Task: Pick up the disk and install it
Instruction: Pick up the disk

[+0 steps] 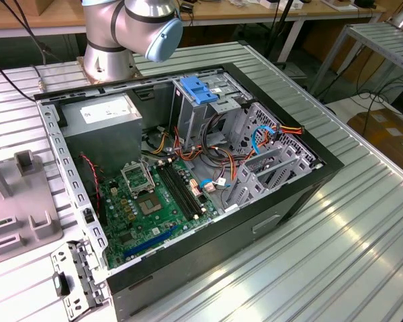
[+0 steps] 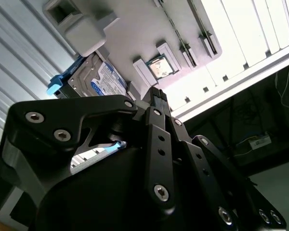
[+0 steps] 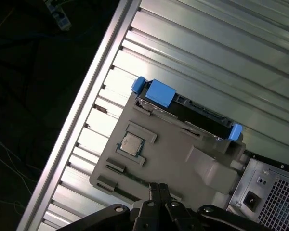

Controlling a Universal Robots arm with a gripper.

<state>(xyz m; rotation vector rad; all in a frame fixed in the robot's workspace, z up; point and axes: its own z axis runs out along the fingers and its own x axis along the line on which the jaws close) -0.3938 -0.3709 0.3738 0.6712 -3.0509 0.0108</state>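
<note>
**A:** Which way is the disk from the gripper?

**B:** In the first wrist view the gripper (image 3: 158, 187) hangs over the near edge of the grey holder tray (image 3: 183, 154). The disk (image 3: 197, 111) lies straight ahead, across the tray and along its far edge. A processor chip (image 3: 132, 143) sits in its own pocket between them, a little to one side of that line.

**A:** And how does its long axis run?

**B:** Along the tray's far edge, from one blue rail end to the other, so crosswise to the line out from the fingertips. It seems to stand on its long side in a slot. In the second wrist view the disk (image 2: 103, 79) shows its label face past the gripper's body, though I can't tell how deep it is seated.

**A:** What about the fingers?

**B:** They are pressed together with nothing between them, and well apart from the disk.

**A:** What's the surface, and how much room is there?

**B:** The ribbed aluminium table (image 3: 207, 48) runs on past the disk's far side. The computer case (image 3: 274, 192) has a corner just beside one end of the tray, so that side is the tight one. In the exterior view the tray is at the left edge of the frame and the open case fills the centre.
</note>
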